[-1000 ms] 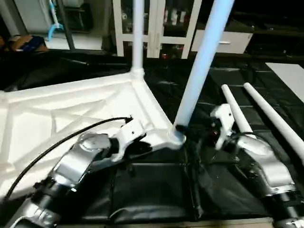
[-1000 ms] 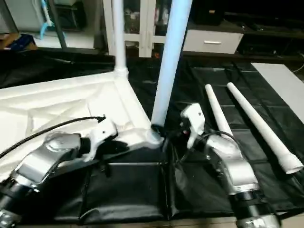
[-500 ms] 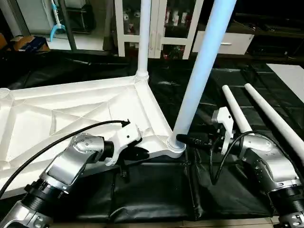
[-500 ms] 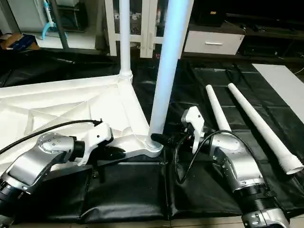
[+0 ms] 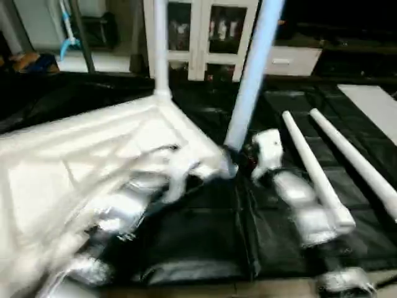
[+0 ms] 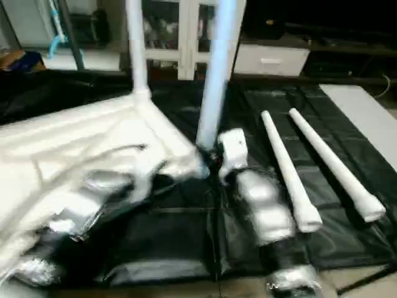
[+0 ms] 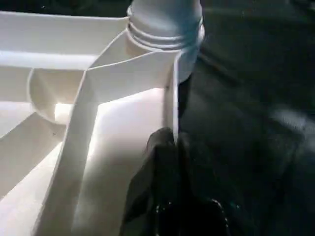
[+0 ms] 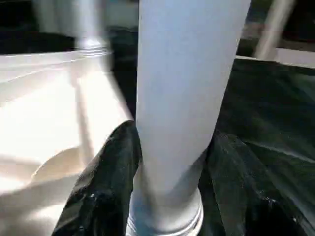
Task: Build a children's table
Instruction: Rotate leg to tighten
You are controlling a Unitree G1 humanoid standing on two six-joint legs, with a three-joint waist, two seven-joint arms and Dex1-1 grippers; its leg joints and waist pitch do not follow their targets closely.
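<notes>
Table top [image 5: 80, 155] lies upside down on the black mat [image 5: 205, 242] in the head views, with two legs standing in its corner sockets: a far leg [image 5: 160, 43] and a near leg [image 5: 251, 74] at the corner closest to the robot. Two spare legs [image 6: 282, 164] lie on the mat on the robot's right, well apart from the top.

Seen from the left wrist, the left gripper [image 7: 170, 147] is closed on the thin side wall [image 7: 171, 98] of the top, just below the near socket.

Seen from the right wrist, the right gripper [image 8: 170, 162] has one finger [image 8: 110, 172] on each side of the near leg's base, closed around it.

My reading: the top, with its legs standing in it, is being moved across the mat and turned by both grippers. Next, the right gripper opens and lets go of the near leg.
</notes>
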